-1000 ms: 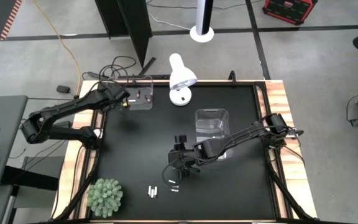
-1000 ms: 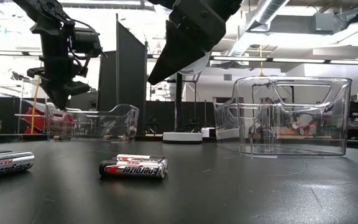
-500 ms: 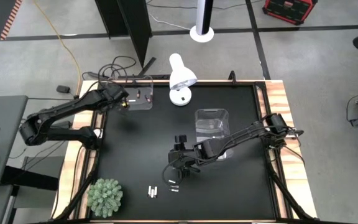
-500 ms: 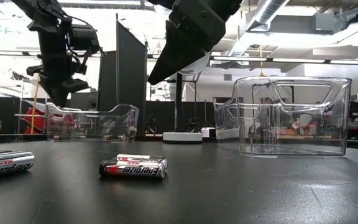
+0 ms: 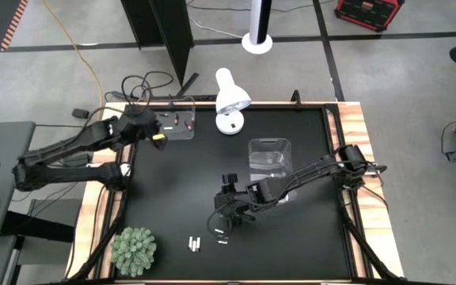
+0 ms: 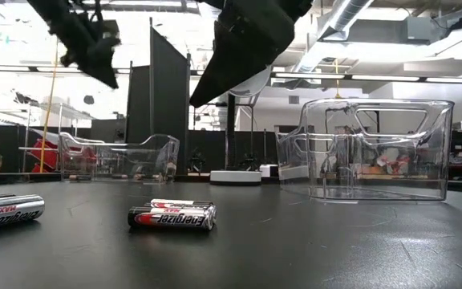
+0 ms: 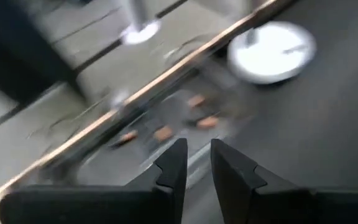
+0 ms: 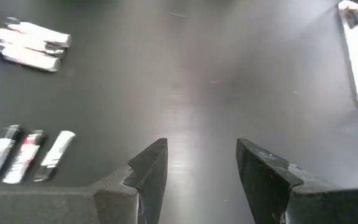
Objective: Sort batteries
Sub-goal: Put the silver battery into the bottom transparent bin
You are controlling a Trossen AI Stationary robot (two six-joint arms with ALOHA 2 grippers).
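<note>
Several batteries lie on the black table near its front: three and three more [image 5: 220, 236]. In the low view they show as a pair [image 6: 172, 215] and another [image 6: 6, 210]. In the right wrist view, three lie side by side [image 8: 27, 155] and three more [image 8: 30, 46] lie apart. My right gripper [image 5: 218, 223] [image 8: 201, 162] hangs open and empty above the table beside them. My left gripper [image 5: 157, 134] [image 7: 197, 158] is empty, its fingers a narrow gap apart, raised by the left clear bin [image 5: 179, 120], which holds a few copper-marked batteries [image 7: 182, 124].
A second clear bin [image 5: 269, 157] [image 6: 375, 148] stands mid-table behind the right arm. A white lamp [image 5: 230, 99] stands at the far edge and a green plant [image 5: 133, 249] at the near left corner. The table has a wooden rim [image 5: 355, 127].
My left gripper has risen from beside the left bin and drawn back a little toward the table's left edge; its arm has swung left. The batteries and bins have stayed where they were.
</note>
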